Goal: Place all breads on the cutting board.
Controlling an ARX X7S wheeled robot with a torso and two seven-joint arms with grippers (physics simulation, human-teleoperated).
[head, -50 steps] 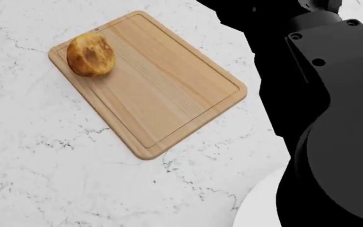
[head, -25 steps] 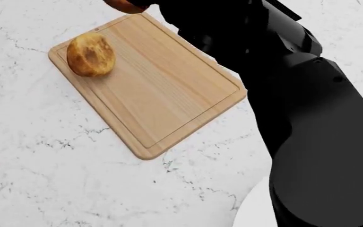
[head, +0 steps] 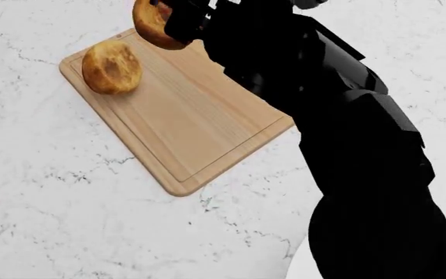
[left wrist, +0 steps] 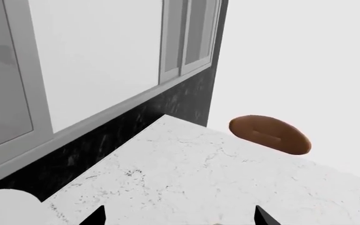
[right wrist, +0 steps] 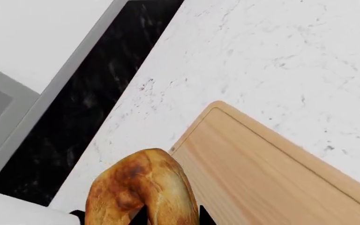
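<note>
The light wooden cutting board point(head: 200, 116) lies at an angle on the white marble counter. One golden-brown roll point(head: 111, 67) sits on its far left corner. My right gripper point(head: 169, 20) is shut on the second roll point(head: 151, 24) and holds it above the board's far edge. In the right wrist view the roll point(right wrist: 139, 190) fills the space between the fingers, with the board's corner point(right wrist: 267, 173) beside and below it. My left gripper point(left wrist: 180, 220) is open and empty over bare counter, away from the board; it does not show in the head view.
My black right arm point(head: 347, 145) crosses the right half of the head view and hides the board's right corner. A white plate's rim point(head: 299, 264) shows beside the arm. The left wrist view shows a dark brown oval object point(left wrist: 269, 134), a white plate point(left wrist: 5, 208) and a dark backsplash point(left wrist: 105, 140).
My right arm has swung left over the board's far edge. The held roll has come into the head view at the top. The roll on the board has not moved.
</note>
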